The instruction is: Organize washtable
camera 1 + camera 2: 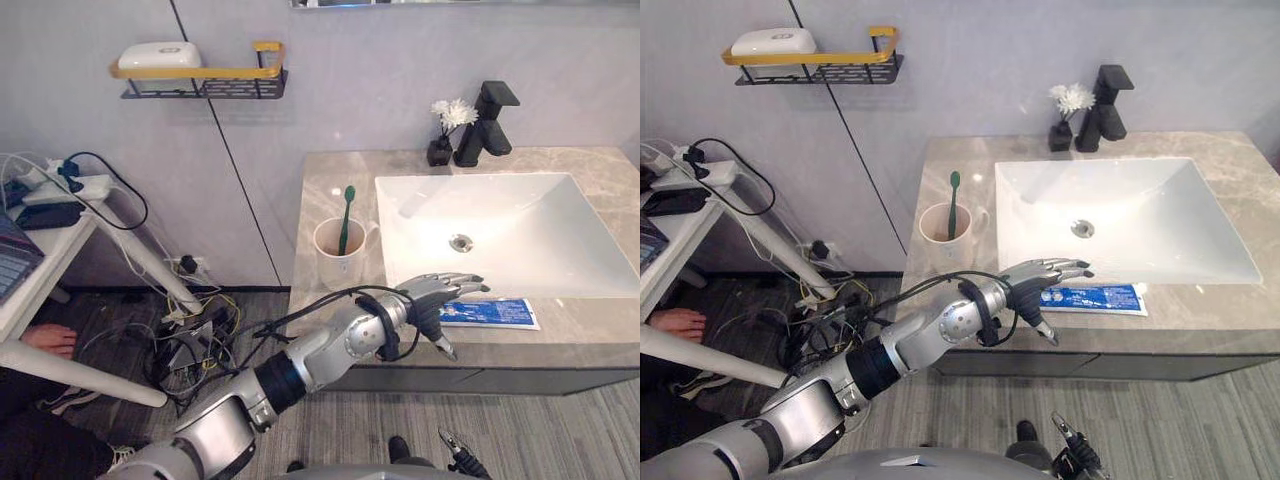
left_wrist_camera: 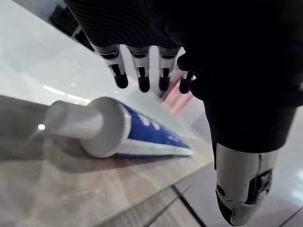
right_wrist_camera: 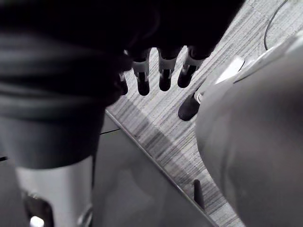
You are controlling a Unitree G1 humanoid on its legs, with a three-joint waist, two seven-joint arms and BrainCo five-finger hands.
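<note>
A blue and white toothpaste tube [image 1: 497, 313] lies flat on the counter's front strip, between the sink and the edge, its white cap [image 2: 71, 119] toward my left hand. My left hand [image 1: 432, 295] hovers just above the cap end, open, with straight fingers [image 2: 142, 71] over the sink's front rim and the thumb [image 2: 241, 189] hanging past the counter edge. A beige cup [image 1: 338, 258] with a green toothbrush [image 1: 346, 212] stands left of the sink. My right hand [image 3: 163, 71] hangs low over the floor, fingers relaxed and holding nothing.
The white sink [image 1: 530, 270] fills the right of the marble counter [image 1: 325, 185]. A black faucet [image 1: 487, 125] and a small flower vase [image 1: 445, 135] stand at the back. A wall shelf [image 1: 205, 80] holds a white case. A side table [image 1: 60, 195] and a person's hand [image 1: 50, 338] are at left.
</note>
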